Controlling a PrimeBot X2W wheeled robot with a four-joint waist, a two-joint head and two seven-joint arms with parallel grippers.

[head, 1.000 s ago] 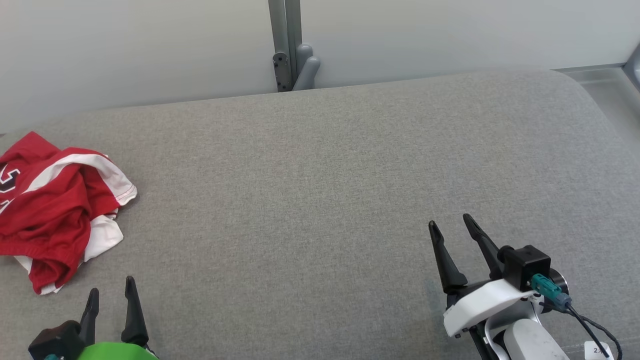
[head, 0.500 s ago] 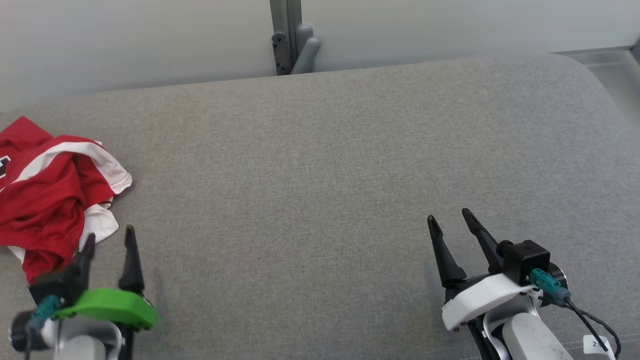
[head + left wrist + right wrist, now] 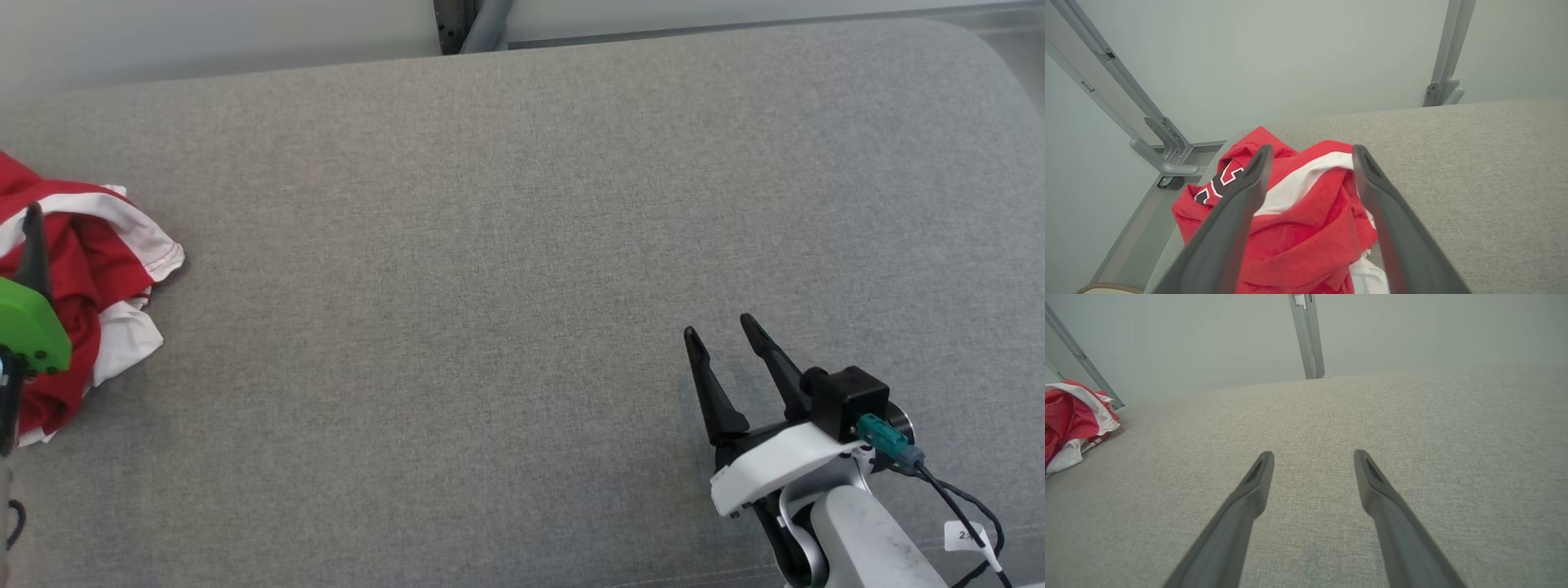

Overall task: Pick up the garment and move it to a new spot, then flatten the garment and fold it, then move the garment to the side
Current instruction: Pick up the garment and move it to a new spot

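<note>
Behind everything, a plain pale grey wall [image 3: 1290,53] closes off the room, with slanting grey metal frame rails [image 3: 1163,130] at its left and 1 upright post [image 3: 1308,339] near the middle. Before it stretches a wide grey surface [image 3: 506,245] of woven fabric, padded-looking, with rounded corners. At its left end, close to the far rounded corner, sits the garment [image 3: 106,253], a crumpled red heap with white bands and a black-and-white printed figure on 1 fold. The left gripper [image 3: 1311,151] hangs over that heap with its 2 dark fingers spread wide. The cloth shows between them and nothing is gripped. Whether the tips touch the fabric cannot be told. A bright green cover [image 3: 28,327] sits on its wrist. The right gripper [image 3: 720,325] is well apart from the garment, over the right part of the surface, its fingers likewise wide apart and holding nothing. A teal plug [image 3: 878,431] with a thin black cable sits at its wrist.
</note>
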